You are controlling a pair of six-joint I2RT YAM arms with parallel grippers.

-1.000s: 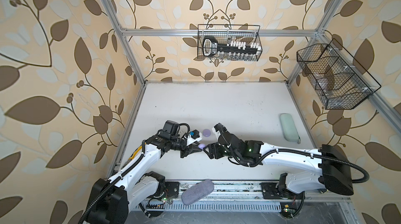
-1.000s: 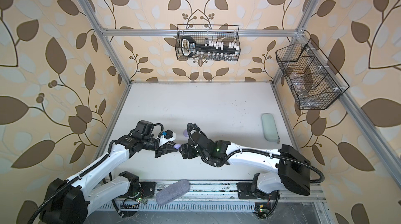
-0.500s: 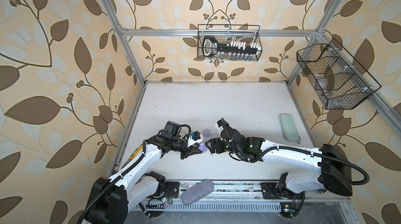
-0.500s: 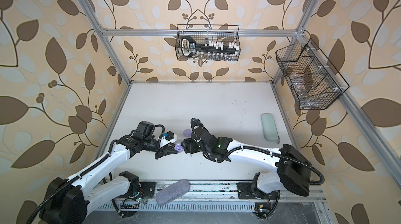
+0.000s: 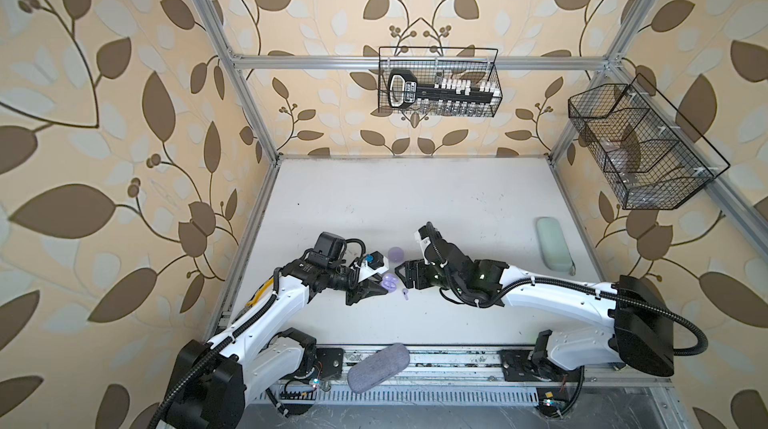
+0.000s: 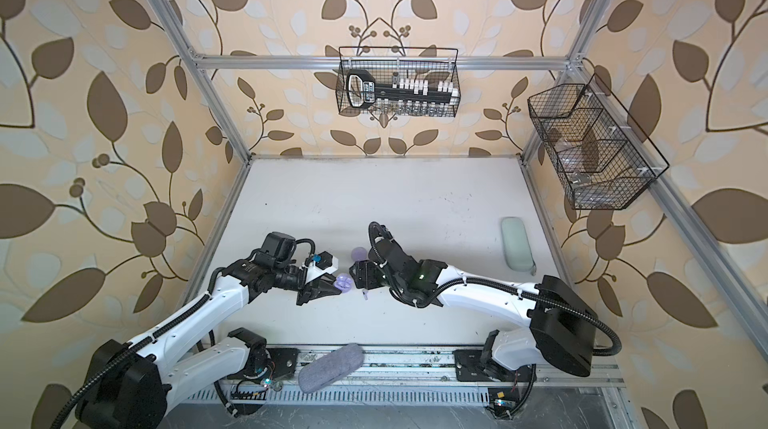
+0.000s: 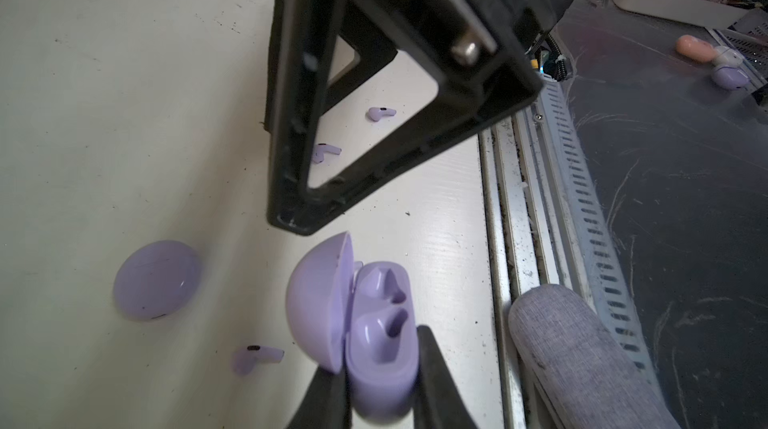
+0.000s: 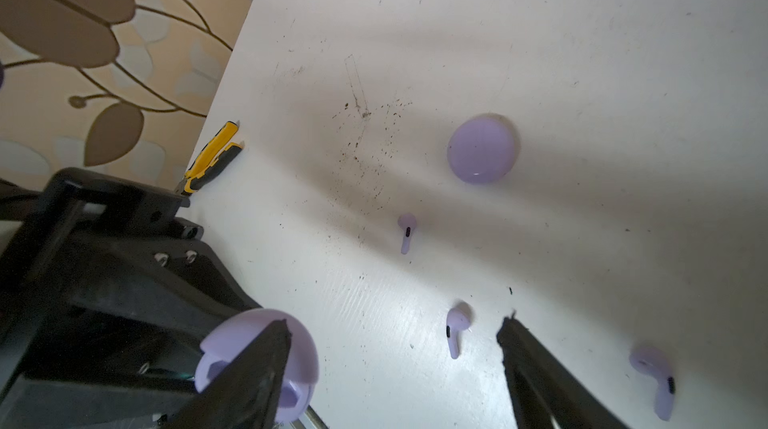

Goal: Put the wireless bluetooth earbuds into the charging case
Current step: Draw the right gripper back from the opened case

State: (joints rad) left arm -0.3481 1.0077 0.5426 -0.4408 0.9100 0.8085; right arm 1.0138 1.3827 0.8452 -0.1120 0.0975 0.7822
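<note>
My left gripper (image 7: 380,389) is shut on the base of an open lavender charging case (image 7: 380,348); its lid (image 7: 320,302) stands up and both sockets are empty. In both top views that case (image 5: 389,281) (image 6: 343,281) sits at the left gripper's (image 5: 380,289) tip. The right gripper (image 8: 395,323) (image 5: 402,275) is open and faces the case, holding nothing. One earbud (image 8: 457,331) lies on the table between its fingers. Two more earbuds (image 8: 406,231) (image 8: 656,377) lie nearby. Another lavender case (image 8: 482,148) (image 5: 395,254), closed, lies behind them.
A pale green glasses case (image 5: 552,248) lies at the right of the table. A grey fabric case (image 5: 378,366) rests on the front rail. Yellow-black pliers (image 8: 212,157) lie by the left wall. Wire baskets (image 5: 438,86) (image 5: 640,148) hang on the back and right walls.
The right gripper has drawn back slightly from the held case, away from the front edge. My left arm has kept still with the case.
</note>
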